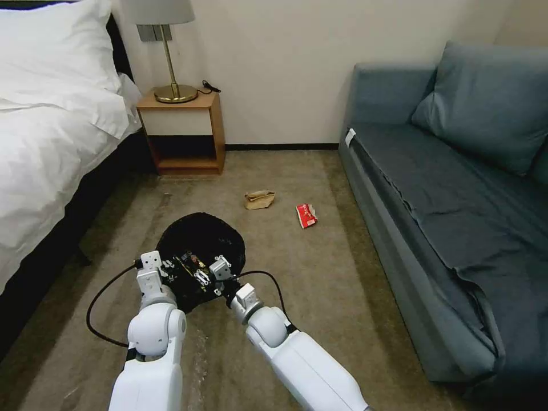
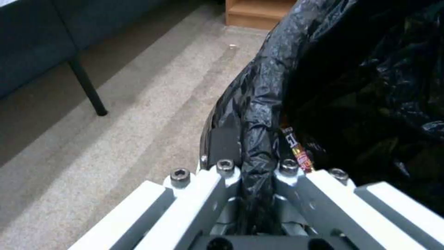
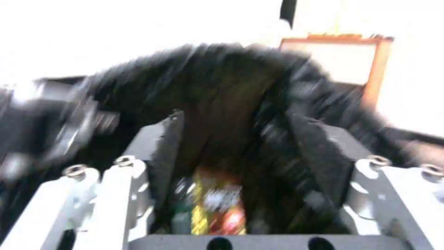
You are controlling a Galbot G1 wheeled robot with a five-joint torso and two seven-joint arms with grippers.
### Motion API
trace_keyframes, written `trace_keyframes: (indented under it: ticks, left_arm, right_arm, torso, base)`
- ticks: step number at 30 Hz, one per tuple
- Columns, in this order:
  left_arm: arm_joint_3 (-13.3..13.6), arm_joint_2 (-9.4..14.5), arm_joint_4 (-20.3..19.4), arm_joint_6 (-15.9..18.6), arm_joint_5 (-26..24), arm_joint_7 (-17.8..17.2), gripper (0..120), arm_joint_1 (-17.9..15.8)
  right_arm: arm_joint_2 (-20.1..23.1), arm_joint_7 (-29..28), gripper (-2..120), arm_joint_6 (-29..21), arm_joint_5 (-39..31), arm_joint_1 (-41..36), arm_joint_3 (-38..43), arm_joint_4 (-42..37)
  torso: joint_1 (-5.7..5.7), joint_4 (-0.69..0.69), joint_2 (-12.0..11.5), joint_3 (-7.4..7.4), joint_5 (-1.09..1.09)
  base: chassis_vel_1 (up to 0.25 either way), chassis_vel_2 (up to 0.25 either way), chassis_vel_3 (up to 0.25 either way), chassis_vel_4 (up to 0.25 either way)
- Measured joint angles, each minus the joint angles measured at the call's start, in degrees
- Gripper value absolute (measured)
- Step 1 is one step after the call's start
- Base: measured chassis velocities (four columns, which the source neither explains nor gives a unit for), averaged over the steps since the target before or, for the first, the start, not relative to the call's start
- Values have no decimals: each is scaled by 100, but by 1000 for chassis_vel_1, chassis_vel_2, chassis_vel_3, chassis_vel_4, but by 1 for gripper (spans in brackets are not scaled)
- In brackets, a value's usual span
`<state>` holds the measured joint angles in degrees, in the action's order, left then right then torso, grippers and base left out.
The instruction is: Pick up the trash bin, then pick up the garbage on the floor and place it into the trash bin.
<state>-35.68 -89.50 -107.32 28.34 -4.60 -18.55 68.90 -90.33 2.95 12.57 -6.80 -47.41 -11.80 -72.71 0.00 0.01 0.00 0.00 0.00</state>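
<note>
The trash bin (image 1: 201, 240), judged light with a soft, slippery bag, is pinched at its rim by the left gripper (image 2: 252, 163), while the right gripper (image 3: 240, 139) is held wide over the wrapper (image 3: 217, 205) inside it.

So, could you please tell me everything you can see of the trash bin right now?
The trash bin is round and lined with a crinkly, glossy black plastic bag that covers its rim. It sits low over the carpet between the bed and the sofa. The left gripper is shut on its left rim, fingers pinching the bag. The right gripper hangs open over the mouth, above a yellow-red wrapper inside.
</note>
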Motion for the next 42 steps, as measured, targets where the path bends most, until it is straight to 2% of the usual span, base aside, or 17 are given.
trace_keyframes:
  ticks: [1, 3, 4, 5, 7, 9, 15, 24, 42]
  left_arm:
    - [-6, 13, 22, 0, -6, 0, 1, -10]
    - [-7, 20, 41, -3, -14, 0, 1, -20]
    - [-11, 40, 110, -49, -34, 8, 1, -52]
    - [-11, 40, 110, -49, -34, 8, 1, -52]
    - [-13, 101, 238, -196, -73, 83, 1, -128]
    - [-28, 115, 267, -202, -88, 97, 1, -166]
    - [-47, 114, 290, -195, -115, 108, 1, -207]
    - [-42, 138, 277, -191, -128, 139, 1, -183]
    - [-104, 145, 209, -217, -122, 149, 1, -117]
  right_arm:
    - [75, -51, 76, -33, -9, 46, 91, -177]
    - [125, -108, 77, -58, -17, 71, 155, -284]
    - [208, -256, 84, -69, -47, 106, 290, -448]
    - [208, -256, 84, -69, -47, 106, 290, -448]
    - [383, -568, 95, -144, -202, 94, 657, -776]
    - [455, -699, 99, -181, -244, 7, 890, -898]
    - [563, -969, 100, -184, -280, -399, 1663, -983]
    - [543, -760, 100, 251, -45, -916, 2667, -740]
    - [433, -572, 100, 351, -41, -1045, 3043, -606]
  torso:
    - [0, 0, 0, 0, 0]
    - [0, 0, 0, 0, 0]
    - [0, 0, 0, 0, 0]
    - [0, 0, 0, 0, 0]
    - [0, -1, 0, 0, 0]
    - [0, -1, 0, 0, 0]
    - [0, -2, 0, 0, 1]
    - [0, -1, 0, 0, 0]
    - [0, 0, 0, 0, 0]
  base:
    - [0, 0, 0, 0]
    - [0, 0, 0, 0]
    - [0, 0, 0, 0]
    - [0, 0, 0, 0]
    - [0, 0, 0, 0]
    - [0, 0, 0, 0]
    - [0, 0, 0, 0]
    - [0, 0, 0, 0]
    - [0, 0, 0, 0]
